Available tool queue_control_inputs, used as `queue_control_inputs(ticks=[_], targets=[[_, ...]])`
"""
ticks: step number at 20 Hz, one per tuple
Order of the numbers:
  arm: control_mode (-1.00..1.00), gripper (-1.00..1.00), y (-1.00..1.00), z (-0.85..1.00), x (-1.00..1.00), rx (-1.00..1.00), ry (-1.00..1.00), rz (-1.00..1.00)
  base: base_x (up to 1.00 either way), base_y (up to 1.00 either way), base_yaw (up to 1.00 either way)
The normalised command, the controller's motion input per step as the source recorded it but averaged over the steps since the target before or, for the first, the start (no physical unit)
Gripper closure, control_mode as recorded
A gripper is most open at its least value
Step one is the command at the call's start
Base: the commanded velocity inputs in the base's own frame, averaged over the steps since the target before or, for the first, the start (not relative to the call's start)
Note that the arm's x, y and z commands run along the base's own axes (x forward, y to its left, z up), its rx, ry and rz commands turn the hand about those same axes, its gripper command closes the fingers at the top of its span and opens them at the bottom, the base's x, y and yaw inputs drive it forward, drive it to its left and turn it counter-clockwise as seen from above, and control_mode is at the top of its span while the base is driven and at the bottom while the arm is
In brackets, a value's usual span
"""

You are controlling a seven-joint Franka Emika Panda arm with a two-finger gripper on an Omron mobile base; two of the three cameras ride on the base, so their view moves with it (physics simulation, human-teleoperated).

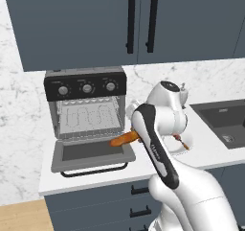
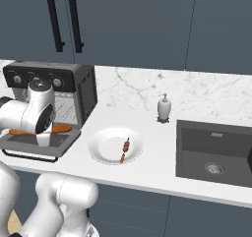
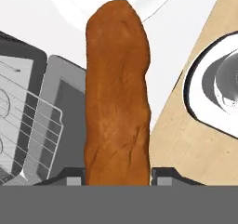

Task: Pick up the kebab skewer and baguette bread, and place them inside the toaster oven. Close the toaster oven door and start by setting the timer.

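Baguette bread (image 3: 117,93): closest thing in hand view, long axis running straight away from the cam, middle sitting between my fingers (image 3: 69,175), far rounded end pointing out over the white plate (image 3: 69,0).
Fingers: closed narrow on the loaf's middle, holding it (pads mostly hidden behind the bread).
Where it is: left base view has the loaf (image 1: 123,139) roughly level, held over the front right corner of the open toaster oven door (image 1: 91,153), one end pointing toward the oven mouth, not yet on the rack.
Handling, my read: light, crusty and stiff enough to stay straight, not slippery; mid-loaf grip keeps it fairly balanced, still slow moves. Mid-loaf hold is steadier.
Toaster oven (image 1: 86,105): door dropped flat, wire rack showing, three knobs on top panel.
Kebab skewer (image 2: 124,149): thin, light, prob fragile chunks; lies on the plate (image 2: 106,150) on the tabletop (image 2: 147,172), right of the oven, long axis near-to-far with a slight lean. I'd take it mid-stick, across the axis.
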Motion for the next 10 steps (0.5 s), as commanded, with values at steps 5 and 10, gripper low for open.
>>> queue_control_inputs(ticks=[5,10], targets=[[-1.00,1.00,1.00,0.34,0.45,0.00,0.00,-0.13,0.00,0.00,0.00],[-1.00,1.00,0.54,0.15,0.24,0.01,-0.01,-0.11,0.00,0.00,0.00]])
